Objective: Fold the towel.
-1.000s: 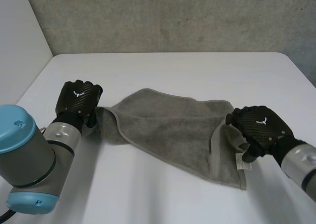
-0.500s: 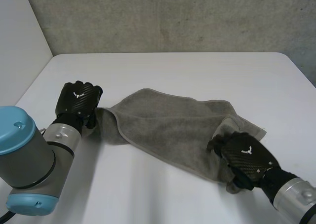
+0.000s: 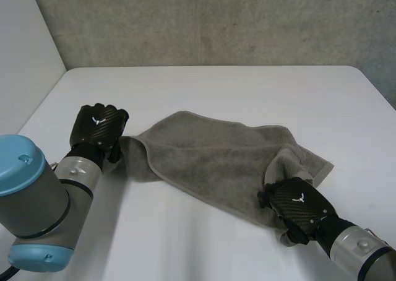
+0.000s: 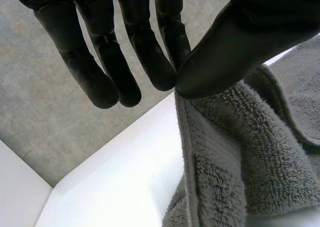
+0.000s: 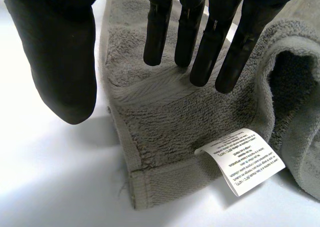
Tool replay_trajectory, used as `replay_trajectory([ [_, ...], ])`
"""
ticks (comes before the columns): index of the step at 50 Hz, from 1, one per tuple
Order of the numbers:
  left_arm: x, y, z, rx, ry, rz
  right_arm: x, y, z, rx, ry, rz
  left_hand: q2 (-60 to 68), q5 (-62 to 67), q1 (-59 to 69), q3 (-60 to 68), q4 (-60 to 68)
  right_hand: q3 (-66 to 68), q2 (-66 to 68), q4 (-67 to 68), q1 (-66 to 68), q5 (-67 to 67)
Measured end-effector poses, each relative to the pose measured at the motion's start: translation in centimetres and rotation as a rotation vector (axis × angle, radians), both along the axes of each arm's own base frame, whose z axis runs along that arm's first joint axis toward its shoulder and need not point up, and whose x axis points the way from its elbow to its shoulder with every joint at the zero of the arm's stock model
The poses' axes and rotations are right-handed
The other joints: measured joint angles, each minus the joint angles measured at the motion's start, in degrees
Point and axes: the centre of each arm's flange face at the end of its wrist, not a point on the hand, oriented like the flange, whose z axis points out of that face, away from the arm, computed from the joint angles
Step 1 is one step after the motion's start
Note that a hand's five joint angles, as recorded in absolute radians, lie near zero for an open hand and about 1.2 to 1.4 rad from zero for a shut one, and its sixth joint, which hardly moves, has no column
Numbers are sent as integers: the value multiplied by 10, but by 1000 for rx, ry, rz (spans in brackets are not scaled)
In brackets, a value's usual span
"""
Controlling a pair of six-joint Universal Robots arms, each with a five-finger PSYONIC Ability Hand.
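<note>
Towel [image 3: 210, 154] laid mid-frame on white table [image 3: 204, 86], left end pinched by left hand [image 3: 98, 127], lower-right corner covered by straight-fingered right hand [image 3: 296, 203], white care label [image 5: 242, 159] beside it, print unreadable.

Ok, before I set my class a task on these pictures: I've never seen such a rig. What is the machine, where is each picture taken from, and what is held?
It is a robot with two arms, each ending in a black hand. The wide picture looks down from between the arms at a white table with a rumpled grey towel on it. The other two come from cameras on the wrists, looking along each palm. The left hand pinches the towel's end between thumb and fingers. The right hand is open, its straight fingers over the corner with the white label, gripping nothing.
</note>
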Motion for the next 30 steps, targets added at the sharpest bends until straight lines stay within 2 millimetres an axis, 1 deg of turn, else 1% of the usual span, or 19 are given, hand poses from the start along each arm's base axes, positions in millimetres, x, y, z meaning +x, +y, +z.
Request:
replay_trajectory([
  [9, 0, 0, 0, 2, 1, -1, 0, -9, -8, 8, 19, -16, 0, 0, 0, 0, 0, 3, 3, 3, 5, 7],
  [15, 0, 0, -1, 2, 1, -2, -1, -12, -9, 8, 27, -27, 0, 0, 0, 0, 0, 16, 13, 15, 14, 16],
  [18, 0, 0, -1, 2, 1, -2, 0, -14, -9, 2, 27, -29, 0, 0, 0, 0, 0, 61, 68, 59, 59, 58],
  [21, 0, 0, -1, 3, 0, -1, 0, -15, -8, -10, 26, -30, 0, 0, 0, 0, 0, 163, 165, 162, 166, 158],
  [24, 0, 0, -2, 4, 0, -1, 0, -17, -7, -22, 24, -30, 0, 0, 0, 0, 0, 243, 241, 243, 245, 240],
  [26, 0, 0, -2, 4, 0, -1, 1, -20, -7, -32, 23, -31, 0, 0, 0, 0, 0, 383, 394, 387, 391, 388],
  [28, 0, 0, -2, 4, 0, -1, 1, -22, -7, -37, 24, -33, 0, 0, 0, 0, 0, 421, 423, 426, 424, 427],
  [30, 0, 0, -2, 4, 0, -1, 1, -24, -7, -42, 27, -38, 0, 0, 0, 0, 0, 422, 423, 429, 424, 428],
])
